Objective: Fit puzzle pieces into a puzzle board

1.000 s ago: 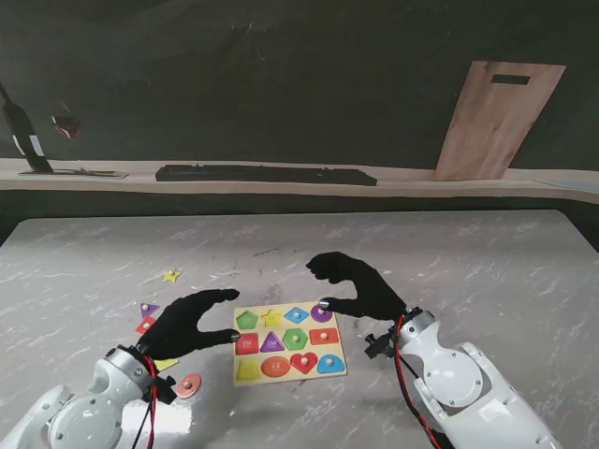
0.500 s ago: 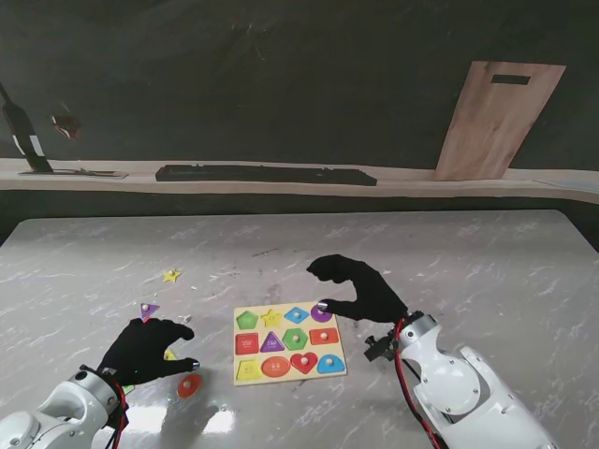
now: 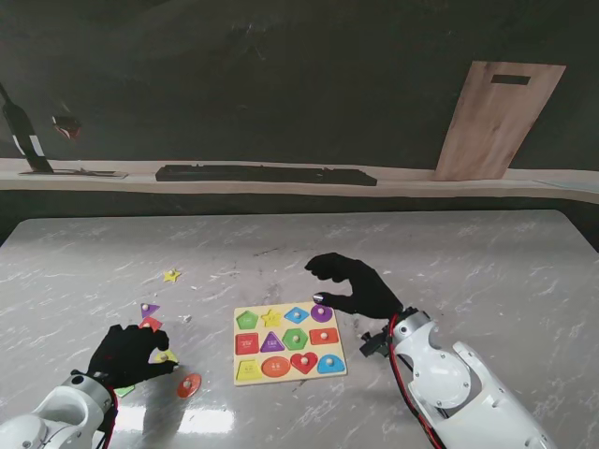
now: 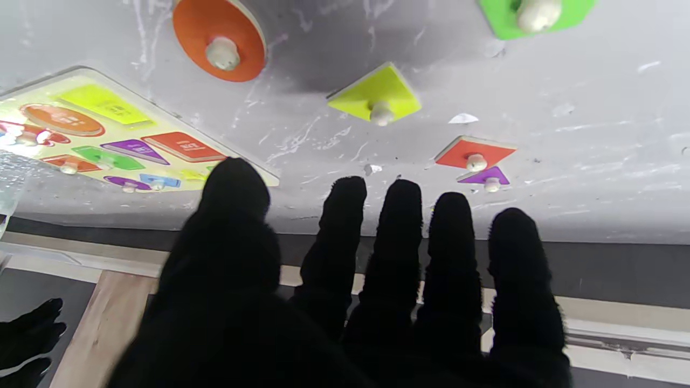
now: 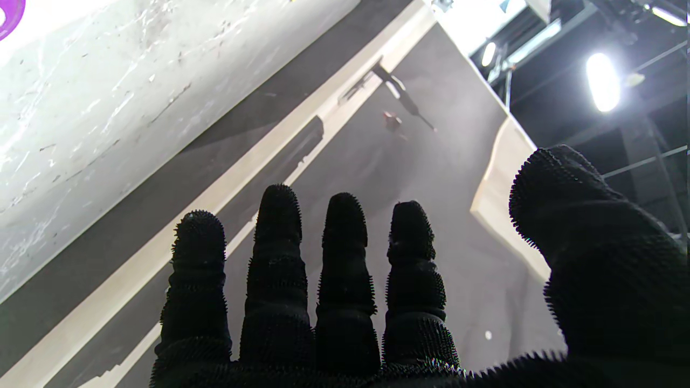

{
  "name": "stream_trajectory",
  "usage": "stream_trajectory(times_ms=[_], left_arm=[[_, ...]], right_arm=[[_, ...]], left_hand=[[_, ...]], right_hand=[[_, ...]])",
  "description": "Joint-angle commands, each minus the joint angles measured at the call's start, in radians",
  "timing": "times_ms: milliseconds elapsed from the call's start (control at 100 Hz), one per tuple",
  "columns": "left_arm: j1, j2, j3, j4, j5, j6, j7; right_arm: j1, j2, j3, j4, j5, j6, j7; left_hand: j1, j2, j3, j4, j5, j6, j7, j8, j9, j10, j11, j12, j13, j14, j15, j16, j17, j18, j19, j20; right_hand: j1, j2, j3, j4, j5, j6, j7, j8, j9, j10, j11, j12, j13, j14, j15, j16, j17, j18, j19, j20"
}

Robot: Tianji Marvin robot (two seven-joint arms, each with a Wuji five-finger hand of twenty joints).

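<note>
Stand view: my black-gloved left hand [image 3: 126, 354] hangs empty, fingers spread, over loose coloured wooden shape pieces [image 3: 150, 325]. The yellow wooden puzzle board [image 3: 287, 342] lies just beyond my thumb. My right hand [image 3: 354, 284], spread and empty, hovers at the board's far right corner.

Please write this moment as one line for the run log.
left robot hand: open, over loose pieces | right robot hand: open, at puzzle board far corner | orange round piece: on table, not fitted
</note>
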Motion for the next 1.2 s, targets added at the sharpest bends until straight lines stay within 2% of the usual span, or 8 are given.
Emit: stream_trajectory(times_ms=[0,100,140,190,350,500,870,1190], left_arm=[[0.003,0.004,0.003,0.001,-0.017,0.009,-0.022],[0.002,0.006,0.001,0.0,-0.022,0.017,-0.048],[0.001,0.007,0.001,0.001,-0.019,0.021,-0.057],[-0.003,0.008,0.002,0.006,-0.014,0.021,-0.06],[-0.024,0.007,0.016,0.041,-0.003,0.035,-0.027],[-0.05,0.006,0.032,0.083,0.016,0.036,0.026],[-0.099,0.01,0.073,0.162,0.047,0.05,0.069],[-0.126,0.012,0.105,0.21,0.067,0.067,0.108]], right_arm=[[-0.006,-0.006,-0.001,-0.002,-0.003,0.003,-0.006],[-0.005,-0.006,-0.004,-0.002,0.0,0.009,-0.006],[-0.004,-0.007,-0.006,-0.002,0.006,0.01,-0.004],[-0.002,-0.006,-0.007,-0.001,0.011,0.011,0.0],[0.003,-0.006,-0.01,0.005,0.012,0.011,0.004],[0.002,-0.007,-0.011,0.004,0.016,0.016,0.001],[-0.002,-0.007,-0.008,0.0,0.007,0.012,-0.005],[-0.004,-0.007,-0.003,0.001,0.003,0.007,-0.007]], left_hand=[[0.01,-0.036,0.118,0.021,-0.025,0.006,-0.025,-0.015,-0.016,-0.01,0.032,0.055,0.003,-0.006,0.03,0.052,0.012,-0.036,0.045,0.043],[0.019,-0.094,0.321,0.021,-0.056,-0.005,-0.054,-0.019,-0.034,-0.018,0.045,0.085,-0.003,-0.015,0.046,0.08,0.017,-0.049,0.055,0.067],[0.023,-0.115,0.389,0.018,-0.065,-0.008,-0.067,-0.026,-0.028,-0.022,0.032,0.225,0.0,-0.018,0.061,0.103,0.025,-0.057,0.062,0.081],[0.034,-0.152,0.426,0.005,-0.068,-0.009,-0.076,-0.034,-0.007,-0.026,0.035,0.333,0.014,-0.022,0.098,0.137,0.044,-0.062,0.078,0.101],[0.03,-0.15,0.367,-0.007,-0.06,-0.011,-0.071,-0.049,0.021,-0.032,0.112,0.411,0.056,-0.026,0.211,0.223,0.11,-0.076,0.146,0.181],[-0.007,-0.123,0.327,0.0,-0.045,-0.014,-0.038,-0.049,0.035,-0.04,0.18,0.349,0.088,-0.028,0.259,0.248,0.151,-0.077,0.169,0.227],[0.034,-0.148,0.332,-0.022,-0.033,-0.035,0.012,-0.051,0.063,-0.05,0.207,0.415,0.105,-0.038,0.283,0.251,0.172,-0.075,0.177,0.227],[0.054,-0.152,0.313,-0.033,-0.031,-0.05,0.046,-0.043,0.055,-0.047,0.196,0.417,0.095,-0.035,0.275,0.247,0.162,-0.072,0.168,0.223]], right_hand=[[-0.037,0.01,-0.018,0.015,0.015,-0.023,-0.012,0.017,0.015,-0.009,0.008,0.007,0.015,-0.016,0.011,0.011,0.001,-0.003,0.015,0.02],[-0.046,0.037,-0.031,0.016,0.015,-0.025,-0.014,0.016,0.018,-0.009,0.009,0.007,0.017,-0.016,0.012,0.012,-0.002,0.001,0.015,0.022],[-0.042,0.039,-0.036,0.017,0.02,-0.023,-0.013,0.017,0.019,-0.008,0.009,0.007,0.015,-0.015,0.012,0.012,-0.003,0.004,0.016,0.023],[-0.043,0.046,-0.044,0.018,0.017,-0.026,-0.015,0.016,0.021,-0.007,0.009,0.007,0.016,-0.016,0.014,0.013,-0.004,0.006,0.018,0.024],[-0.041,0.061,-0.061,0.021,0.019,-0.026,-0.016,0.016,0.026,-0.008,0.012,0.008,0.017,-0.016,0.016,0.015,-0.004,0.011,0.023,0.029],[-0.04,0.087,-0.08,0.024,0.026,-0.025,-0.015,0.017,0.032,-0.004,0.016,0.01,0.02,-0.014,0.021,0.018,0.0,0.016,0.034,0.037],[-0.035,0.12,-0.118,0.031,0.03,-0.03,-0.018,0.017,0.041,-0.002,0.019,0.011,0.022,-0.01,0.03,0.025,0.0,0.022,0.051,0.052],[-0.034,0.134,-0.131,0.034,0.029,-0.031,-0.021,0.016,0.042,-0.002,0.019,0.011,0.022,-0.01,0.032,0.026,0.002,0.022,0.053,0.055]])
